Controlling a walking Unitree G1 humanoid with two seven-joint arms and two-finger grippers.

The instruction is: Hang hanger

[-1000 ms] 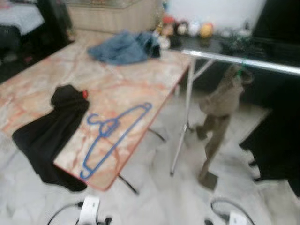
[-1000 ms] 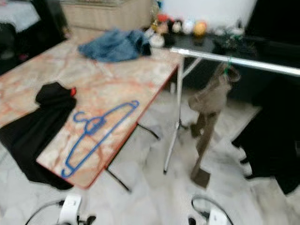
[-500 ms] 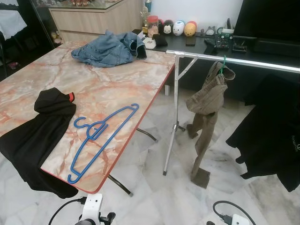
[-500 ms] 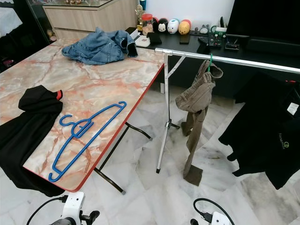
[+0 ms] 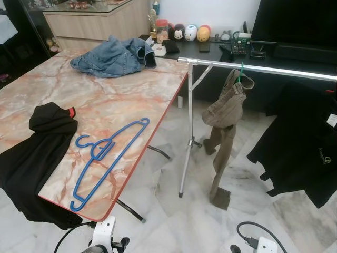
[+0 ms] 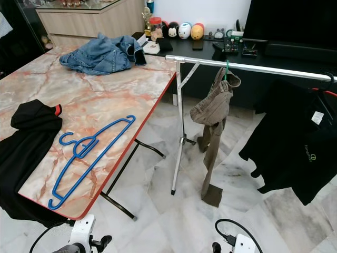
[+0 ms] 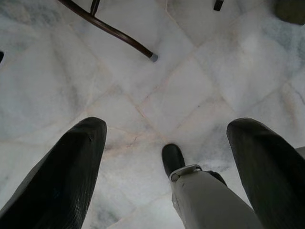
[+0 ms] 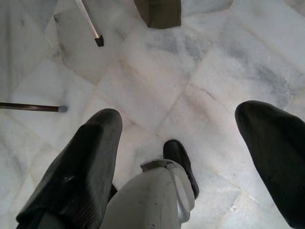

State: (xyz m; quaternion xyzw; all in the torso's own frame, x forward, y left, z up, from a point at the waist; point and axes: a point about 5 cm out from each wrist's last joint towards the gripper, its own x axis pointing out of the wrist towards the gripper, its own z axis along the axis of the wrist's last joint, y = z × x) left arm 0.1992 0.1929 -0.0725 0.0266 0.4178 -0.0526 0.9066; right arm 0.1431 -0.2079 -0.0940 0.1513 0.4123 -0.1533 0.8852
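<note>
A blue plastic hanger [image 5: 105, 159] lies flat on the marble table [image 5: 95, 100] near its front right corner, hook toward the left. A silver clothes rail [image 5: 258, 68] runs to the right of the table, with olive trousers [image 5: 224, 132] on a green hanger and a black T-shirt [image 5: 300, 142] hung on it. My left gripper [image 7: 167, 143] hangs low, open above the floor tiles. My right gripper [image 8: 178, 129] likewise hangs open over the floor with nothing held.
A black garment [image 5: 37, 153] drapes over the table's front left edge. A blue denim jacket [image 5: 113, 55] lies at the table's far side. Behind the rail, a dark sideboard [image 5: 210, 50] carries small figurines. The rail's stand [image 5: 187, 147] rises from the marble floor.
The camera has shifted and the blur has gone; the table, hanger and rail sit slightly further left in view. Nothing on the table has moved.
</note>
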